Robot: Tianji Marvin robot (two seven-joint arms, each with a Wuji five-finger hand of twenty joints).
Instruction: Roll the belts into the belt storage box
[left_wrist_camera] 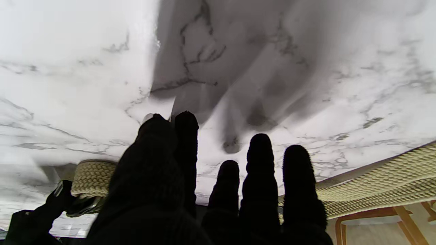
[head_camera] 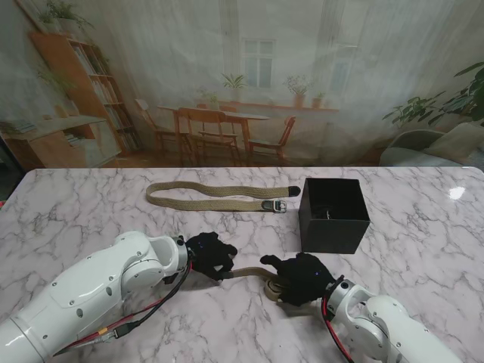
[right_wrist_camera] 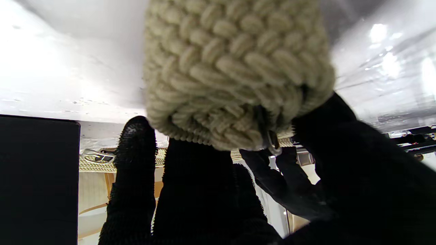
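Observation:
A tan woven belt [head_camera: 249, 273] lies between my two hands, nearer to me than the black storage box [head_camera: 333, 215]. Its rolled end [right_wrist_camera: 235, 75] sits in my right hand [head_camera: 302, 278], whose fingers [right_wrist_camera: 133, 177] and thumb close around the coil. My left hand [head_camera: 210, 253] rests on the belt's loose tail with its fingers [left_wrist_camera: 259, 177] stretched out and gripping nothing. The same roll [left_wrist_camera: 92, 177] shows in the left wrist view. A second tan belt [head_camera: 215, 197] lies flat and folded farther away, its metal buckle [head_camera: 274, 205] next to the box.
The box [right_wrist_camera: 37, 177] stands open-topped just beyond my right hand, with something small and pale inside. The marble table [head_camera: 91, 219] extends left and right of the belts. The flat belt [left_wrist_camera: 374, 183] runs across the table beyond my left hand.

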